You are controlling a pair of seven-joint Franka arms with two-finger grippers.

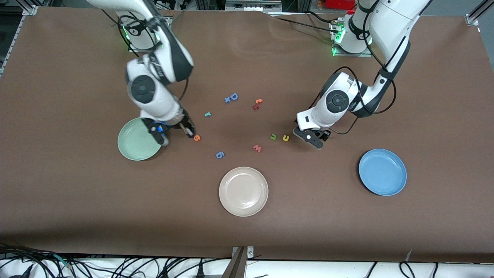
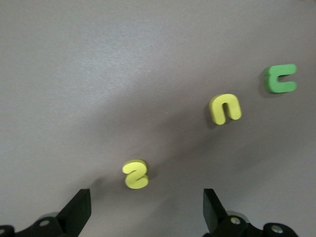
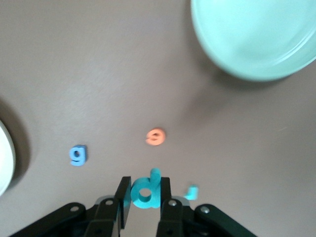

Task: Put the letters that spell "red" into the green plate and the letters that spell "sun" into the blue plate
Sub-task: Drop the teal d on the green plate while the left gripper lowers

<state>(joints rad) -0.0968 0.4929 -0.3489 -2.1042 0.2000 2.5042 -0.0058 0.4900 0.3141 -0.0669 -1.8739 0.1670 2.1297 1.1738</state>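
Note:
My right gripper is shut on the teal d, close beside the orange e and next to the empty green plate. The thin teal r lies farther from the front camera. My left gripper is open over the yellow s, which the hand hides in the front view. Beside it lie the yellow arch and the green arch. The blue plate sits empty toward the left arm's end.
A cream plate lies nearest the front camera. A blue g and a pink w lie mid-table. A blue D with a small x and an orange and a red letter lie nearer the robots.

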